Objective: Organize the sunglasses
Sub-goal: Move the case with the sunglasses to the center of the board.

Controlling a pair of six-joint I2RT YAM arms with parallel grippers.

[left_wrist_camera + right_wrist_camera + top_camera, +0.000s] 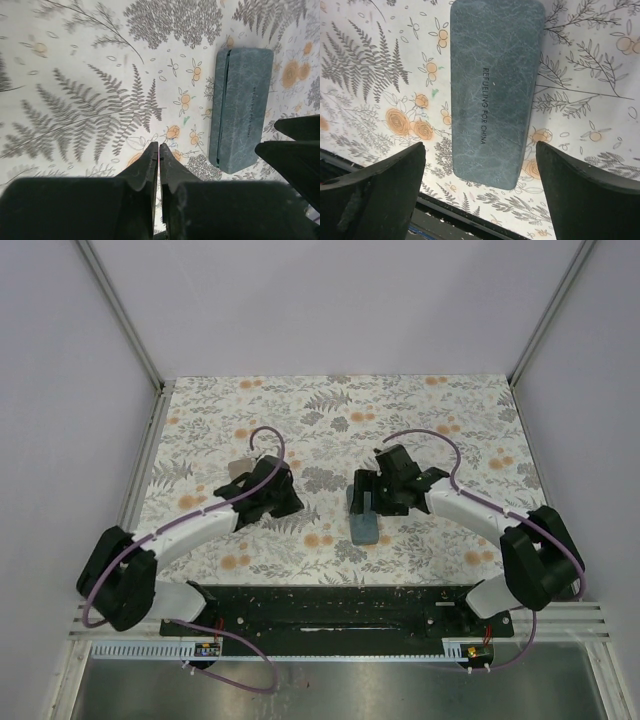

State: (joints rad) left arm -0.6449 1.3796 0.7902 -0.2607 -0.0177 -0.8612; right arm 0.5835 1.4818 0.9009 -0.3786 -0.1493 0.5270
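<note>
Two pairs of sunglasses belonged to the task, yet neither showed in any view. Their whereabouts could not be told from the pictures, though they may well have lain inside the cases.

What did show was a teal case (495,90), closed and lying flat on the flowered bench (420,410) near the middle. The right hand (480,150) hung just above its near end, spread wide with one finger to each side of it and nothing pinched between them. That looked like a hand that had let go of the case, or had not yet closed on it, and the pictures did not say which.

The left hand (159,150) was pressed together and empty, hovering over bare bench to the left of the teal case. Beyond the left arm in the top view, a beige case (238,468) peeked out, mostly hidden, so whether it was open or closed could not be told.

By the look of it the task was late, with one case shut and no glasses or cloths loose on the bench. At most, straightening the cases seemed to be left.
</note>
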